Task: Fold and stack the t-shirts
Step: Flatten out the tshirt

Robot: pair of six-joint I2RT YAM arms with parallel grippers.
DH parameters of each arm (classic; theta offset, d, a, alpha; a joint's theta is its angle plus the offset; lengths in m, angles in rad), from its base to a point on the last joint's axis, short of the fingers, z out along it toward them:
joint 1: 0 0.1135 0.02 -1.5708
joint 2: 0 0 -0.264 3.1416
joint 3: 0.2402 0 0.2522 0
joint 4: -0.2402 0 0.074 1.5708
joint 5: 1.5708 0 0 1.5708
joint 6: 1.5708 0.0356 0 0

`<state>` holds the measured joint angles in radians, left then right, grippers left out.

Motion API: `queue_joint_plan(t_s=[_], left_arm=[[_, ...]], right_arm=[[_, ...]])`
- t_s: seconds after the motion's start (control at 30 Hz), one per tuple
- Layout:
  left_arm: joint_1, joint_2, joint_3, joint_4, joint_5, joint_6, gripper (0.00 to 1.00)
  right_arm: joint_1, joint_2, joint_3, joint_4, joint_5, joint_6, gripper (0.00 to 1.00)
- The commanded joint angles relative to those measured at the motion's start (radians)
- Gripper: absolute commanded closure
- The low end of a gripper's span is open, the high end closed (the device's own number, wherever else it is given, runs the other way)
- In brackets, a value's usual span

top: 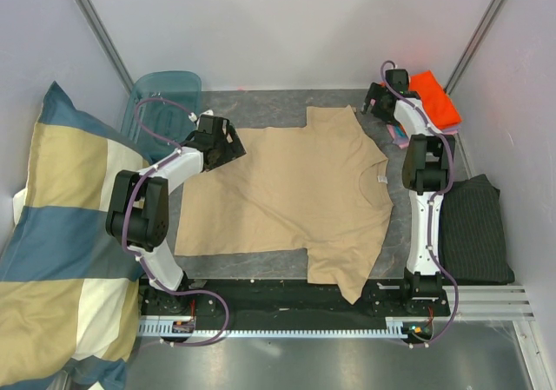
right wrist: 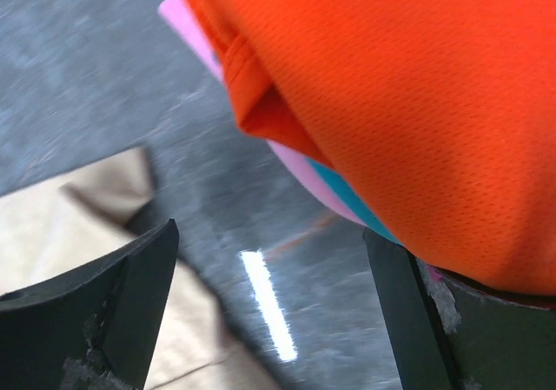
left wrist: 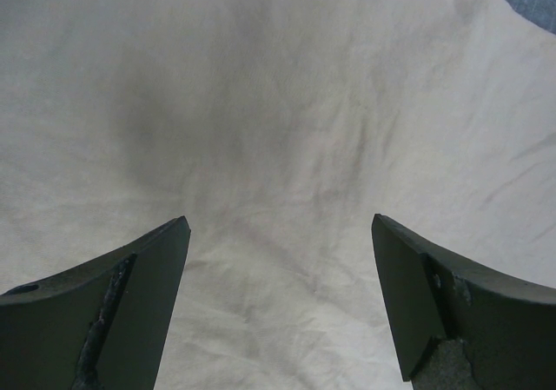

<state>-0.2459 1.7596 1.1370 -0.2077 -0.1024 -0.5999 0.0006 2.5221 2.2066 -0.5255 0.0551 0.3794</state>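
A tan t-shirt [top: 295, 195] lies spread flat on the grey table, its collar toward the right. My left gripper [top: 228, 147] hovers open over the shirt's far left corner; in the left wrist view the tan t-shirt [left wrist: 287, 129] fills the frame under the left gripper [left wrist: 282, 234]. A folded stack with an orange t-shirt [top: 434, 99] on top sits at the far right. My right gripper [top: 375, 103] stands open next to it. In the right wrist view the orange t-shirt [right wrist: 400, 103] lies over pink and blue ones [right wrist: 334, 186], with the right gripper [right wrist: 269, 238] empty above bare table.
A big blue-and-cream checked pillow [top: 61, 242] fills the left side. A dark striped cloth [top: 473, 229] lies folded at the right by the right arm. A teal plastic bin [top: 161, 99] stands at the far left. White walls close in the table.
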Motion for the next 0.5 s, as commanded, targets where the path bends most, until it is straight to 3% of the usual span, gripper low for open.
queue_joint_plan(t_s=[0.0, 0.23, 0.47], left_arm=[[0.005, 0.008, 0.029, 0.010, -0.017, 0.042, 0.07], [0.007, 0.012, 0.030, 0.008, -0.014, 0.040, 0.08], [0.007, 0.011, 0.046, 0.010, -0.011, 0.049, 0.08]], right_arm=[[-0.088, 0.020, -0.010, -0.042, 0.161, 0.012, 0.02], [-0.110, 0.001, -0.031, -0.019, 0.111, 0.015, 0.02], [-0.021, -0.233, -0.229, 0.171, 0.023, -0.046, 0.02]])
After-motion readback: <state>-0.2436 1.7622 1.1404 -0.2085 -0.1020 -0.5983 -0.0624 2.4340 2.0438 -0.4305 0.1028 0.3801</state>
